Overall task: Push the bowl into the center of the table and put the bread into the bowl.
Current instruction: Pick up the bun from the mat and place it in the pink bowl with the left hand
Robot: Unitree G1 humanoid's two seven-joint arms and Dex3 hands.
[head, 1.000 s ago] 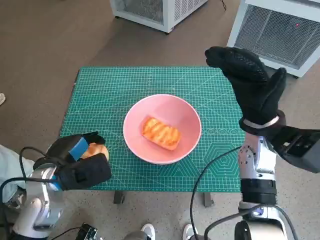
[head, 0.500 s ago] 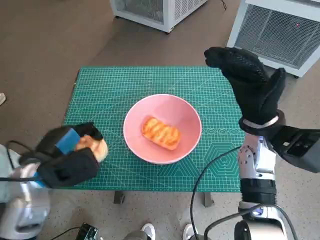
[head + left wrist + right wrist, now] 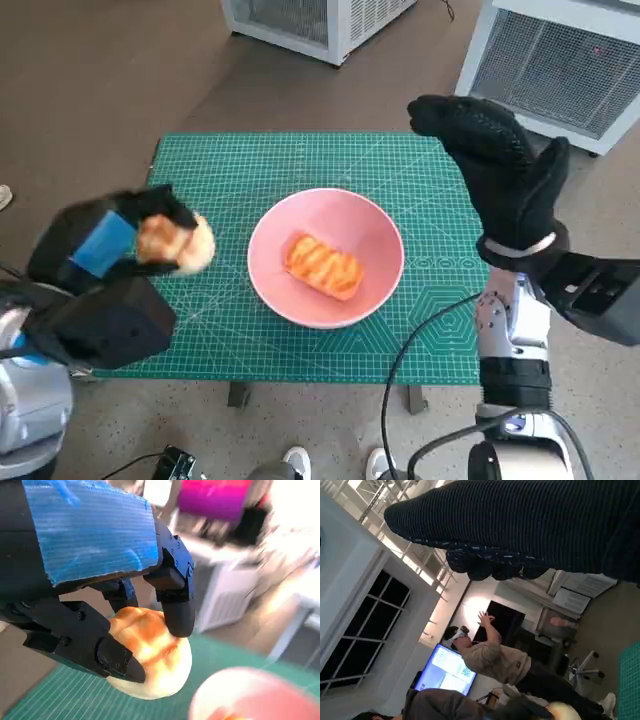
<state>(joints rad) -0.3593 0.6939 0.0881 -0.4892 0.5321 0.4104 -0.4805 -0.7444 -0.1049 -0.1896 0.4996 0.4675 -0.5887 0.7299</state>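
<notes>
While your left hand (image 3: 105, 245) hangs raised over the left edge of the green cutting mat (image 3: 300, 160), its black fingers are clamped around a round golden bread roll (image 3: 172, 243). Seen from the left wrist, the fingers (image 3: 177, 607) press the roll's browned top from one side and the thumb grips it from the other, so the roll (image 3: 150, 655) sits pinched between them under the blue-taped back of the hand (image 3: 90, 580). Your left forearm rises from the near left corner, and the head view shows that hand blurred. Just to the right of the roll, apart from it, the pink bowl (image 3: 325, 257) rests near the middle of the mat, and a second, oblong glazed pastry (image 3: 322, 267) lies inside it. Your right hand (image 3: 500, 170), in its black knitted glove, is held upright well above the right side of the table, holding nothing, with the thumb apart from the fingers, which point toward the far side. Its pale forearm stands nearly vertical at the near right. From the right wrist, the glove (image 3: 530, 530) spans the top, and a person (image 3: 495, 655) with one raised arm appears beyond it.
</notes>
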